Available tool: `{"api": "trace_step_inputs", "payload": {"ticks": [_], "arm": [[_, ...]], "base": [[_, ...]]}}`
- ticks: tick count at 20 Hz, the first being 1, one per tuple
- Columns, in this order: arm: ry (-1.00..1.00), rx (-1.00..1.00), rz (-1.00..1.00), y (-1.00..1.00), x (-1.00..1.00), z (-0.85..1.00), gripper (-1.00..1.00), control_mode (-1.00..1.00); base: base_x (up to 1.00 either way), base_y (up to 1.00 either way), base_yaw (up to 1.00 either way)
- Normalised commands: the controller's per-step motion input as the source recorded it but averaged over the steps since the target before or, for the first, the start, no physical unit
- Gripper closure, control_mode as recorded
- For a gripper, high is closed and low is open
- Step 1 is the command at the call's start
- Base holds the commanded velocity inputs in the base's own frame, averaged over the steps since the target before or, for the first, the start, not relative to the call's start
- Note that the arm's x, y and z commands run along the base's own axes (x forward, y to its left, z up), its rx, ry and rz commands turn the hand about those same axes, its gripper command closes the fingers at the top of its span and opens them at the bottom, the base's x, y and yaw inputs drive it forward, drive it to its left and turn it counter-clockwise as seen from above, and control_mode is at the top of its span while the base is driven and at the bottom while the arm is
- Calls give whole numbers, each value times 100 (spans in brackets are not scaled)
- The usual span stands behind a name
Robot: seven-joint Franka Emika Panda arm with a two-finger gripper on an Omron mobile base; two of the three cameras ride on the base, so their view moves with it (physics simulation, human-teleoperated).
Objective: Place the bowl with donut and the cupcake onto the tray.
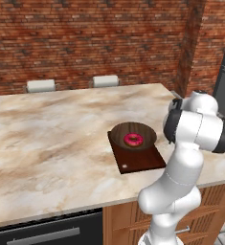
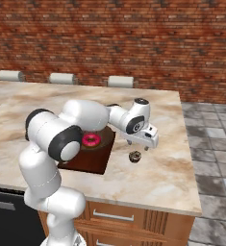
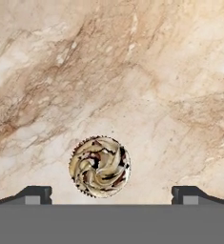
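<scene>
Directly beneath gripper (image 3: 111, 194), on marble counter (image 2: 172, 168): cupcake (image 3: 99, 166), upright, slightly left of centre between spread, empty jaws. Just right of tray (image 2: 93, 162), already bearing bowl (image 1: 133, 134) with donut (image 1: 133, 139). Straight descent judged sufficient.

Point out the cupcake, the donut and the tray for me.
cupcake (image 3: 99, 166), hand view, swirled frosting top.
donut (image 1: 133, 139), left base view, pink icing ring.
tray (image 1: 141, 161), left base view, bare front part.
</scene>
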Motion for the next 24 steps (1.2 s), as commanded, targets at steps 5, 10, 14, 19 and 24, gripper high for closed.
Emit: {"api": "trace_step_inputs", "payload": {"ticks": [5, 10, 14, 19, 24], "arm": [[5, 0, 0, 0, 0, -14, -100, -100], [5, 0, 0, 0, 0, -11, -100, -100], [8, 0, 0, 1, 0, -1, -100, -100], [8, 0, 1, 4, 0, -4, -100, -100], [3, 0, 0, 8, 0, 0, -100, -100]], "base": [[0, 0, 0], [0, 0, 0], [0, 0, 0], [0, 0, 0], [0, 0, 0]]}}
